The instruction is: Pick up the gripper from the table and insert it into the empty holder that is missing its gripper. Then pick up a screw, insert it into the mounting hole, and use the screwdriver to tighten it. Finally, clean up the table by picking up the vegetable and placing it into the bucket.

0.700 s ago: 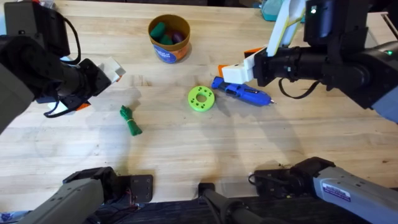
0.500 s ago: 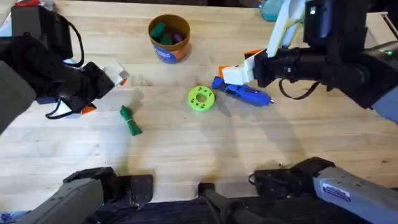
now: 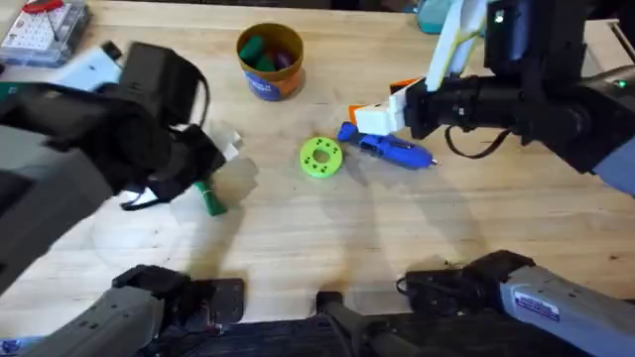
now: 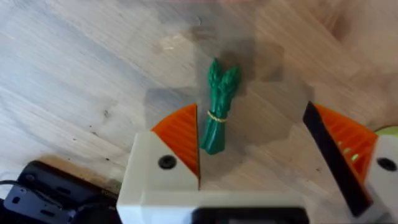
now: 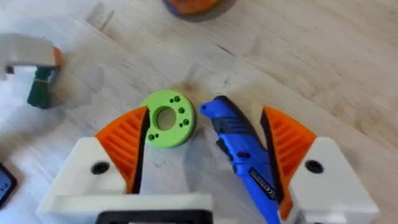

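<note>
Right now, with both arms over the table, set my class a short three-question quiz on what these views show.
1. True or false: the left gripper has its jaws shut on the vegetable.
2. What lies between the right gripper's open jaws?
A. the lime-green disc
B. the screwdriver
C. the bucket
3. Fill in: the vegetable lies on the ___.

Key:
1. False: the jaws are open, the vegetable lies beside one orange pad.
2. B
3. table
</note>
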`<state>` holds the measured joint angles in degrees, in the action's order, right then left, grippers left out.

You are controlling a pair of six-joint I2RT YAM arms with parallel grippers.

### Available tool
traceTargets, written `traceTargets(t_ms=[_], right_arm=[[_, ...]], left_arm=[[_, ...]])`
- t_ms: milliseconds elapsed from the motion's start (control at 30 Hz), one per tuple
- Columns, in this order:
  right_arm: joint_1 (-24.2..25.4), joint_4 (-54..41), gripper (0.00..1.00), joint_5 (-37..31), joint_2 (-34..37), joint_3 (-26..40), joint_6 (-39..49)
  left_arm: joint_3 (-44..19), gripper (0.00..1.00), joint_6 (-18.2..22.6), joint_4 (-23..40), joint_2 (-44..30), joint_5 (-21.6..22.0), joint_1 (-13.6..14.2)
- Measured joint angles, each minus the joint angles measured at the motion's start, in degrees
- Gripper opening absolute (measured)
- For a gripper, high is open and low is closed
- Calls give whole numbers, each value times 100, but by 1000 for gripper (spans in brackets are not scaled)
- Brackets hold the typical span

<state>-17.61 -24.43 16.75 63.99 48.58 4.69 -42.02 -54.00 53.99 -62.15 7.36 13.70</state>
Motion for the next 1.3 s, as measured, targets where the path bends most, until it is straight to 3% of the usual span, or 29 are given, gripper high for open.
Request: traceTargets(t_ms=[167, 300, 400, 567, 667, 767, 833, 1133, 1167, 1200, 1300], right_arm=[[0, 0, 973, 0, 0, 0, 0], [0, 0, 973, 0, 0, 0, 0], [0, 0, 973, 2, 0, 0, 0], [0, 0, 973, 0, 0, 0, 0], [0, 0, 973, 0, 0, 0, 0], [0, 0, 973, 2, 0, 0, 0], [0, 0, 973, 2, 0, 0, 0], [0, 0, 973, 0, 0, 0, 0], [0, 0, 973, 0, 0, 0, 0], [0, 0, 973, 0, 0, 0, 0], [0, 0, 973, 1, 0, 0, 0]], left_arm=[[434, 965, -668, -199, -576, 144, 294], [490, 826, -991, -316, -769, 194, 295], [490, 698, -1103, -326, -754, 228, 295], [470, 568, -1171, -246, -697, 252, 295], [378, 411, -1228, -151, -596, 288, 295], [262, 91, -1214, -150, -508, 337, 295], [227, 9, -1202, -149, -486, 355, 295], [221, 5, -1200, 130, -485, 493, 295], [221, 43, -1185, 129, -485, 491, 295], [221, 156, -1180, 131, -485, 491, 295], [221, 640, -1179, 132, -487, 491, 295]])
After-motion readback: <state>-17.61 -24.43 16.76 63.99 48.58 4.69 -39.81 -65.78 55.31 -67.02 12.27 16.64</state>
